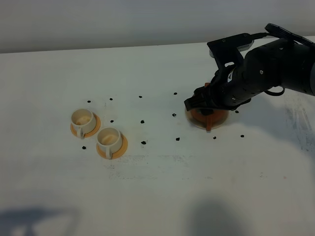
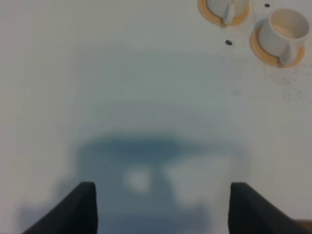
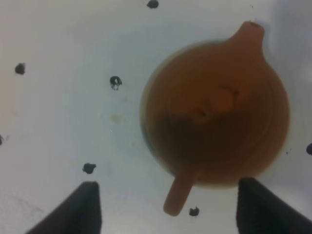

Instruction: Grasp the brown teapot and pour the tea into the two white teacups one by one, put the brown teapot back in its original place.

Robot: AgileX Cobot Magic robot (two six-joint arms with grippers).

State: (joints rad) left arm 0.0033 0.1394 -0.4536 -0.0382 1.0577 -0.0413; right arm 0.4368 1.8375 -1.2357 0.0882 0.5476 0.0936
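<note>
Brown teapot (image 1: 202, 117) stands upright on a cream-white coaster (image 1: 195, 125), and everything else is placed from it. The left gripper (image 2: 163, 209) hangs over bare white table (image 1: 157, 196), its dark fingers (image 2: 83, 209) spread wide with nothing between them. How far it is from the teapot cannot be told.

The two white teacups (image 1: 82, 119) (image 1: 109, 138) stand well to the left of the teapot in the high view, side by side, each on its own orange saucer (image 1: 121, 145). Small black marks (image 1: 142, 142) dot the table between the cups and the teapot and around it.

The right gripper (image 3: 170, 207) is directly above the teapot, jaws wide apart. The straight handle (image 3: 178, 195) points into the gap between them, touching neither finger, and the spout (image 3: 251, 31) points the opposite way.
</note>
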